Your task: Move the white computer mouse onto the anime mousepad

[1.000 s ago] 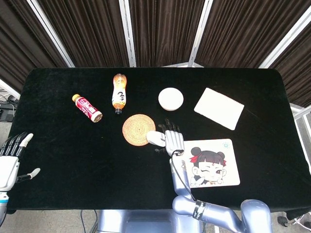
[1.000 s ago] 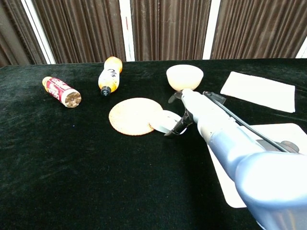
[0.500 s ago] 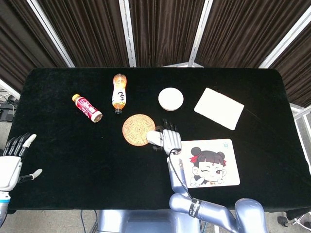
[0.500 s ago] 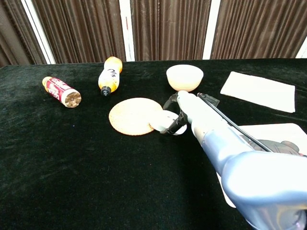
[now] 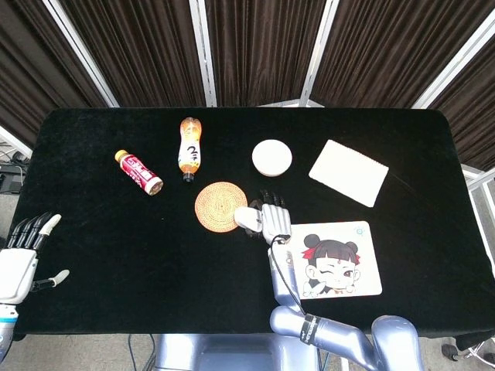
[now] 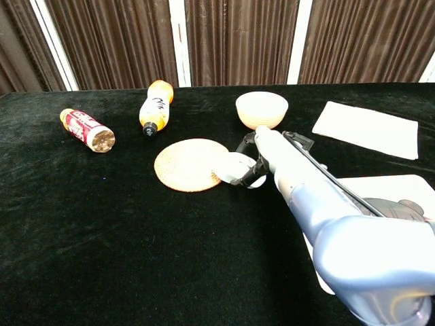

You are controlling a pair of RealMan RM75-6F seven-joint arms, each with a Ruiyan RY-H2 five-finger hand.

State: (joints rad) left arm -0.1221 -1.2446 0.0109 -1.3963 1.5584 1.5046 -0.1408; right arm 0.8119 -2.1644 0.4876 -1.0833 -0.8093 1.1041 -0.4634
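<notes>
The white computer mouse [image 5: 244,216] [image 6: 233,166] lies at the right edge of a round woven coaster [image 5: 220,205], left of the anime mousepad [image 5: 340,263] [image 6: 397,187]. My right hand [image 5: 267,219] [image 6: 255,165] grips the mouse, its dark fingers wrapped over the mouse's top and near side. In the chest view the mouse looks slightly tilted up. My left hand [image 5: 23,253] hangs off the table's front left edge with fingers spread and nothing in it. The mousepad carries nothing but the right arm's cable crossing its left edge.
An orange bottle [image 5: 189,147] and a red bottle [image 5: 139,171] lie on their sides at the back left. A white bowl [image 5: 271,157] stands just behind the right hand, and a white cloth [image 5: 349,171] lies at the back right.
The right hand's fingers have closed over the mouse, which now sits a little higher and tilted in the chest view. The left hand drifted slightly.
</notes>
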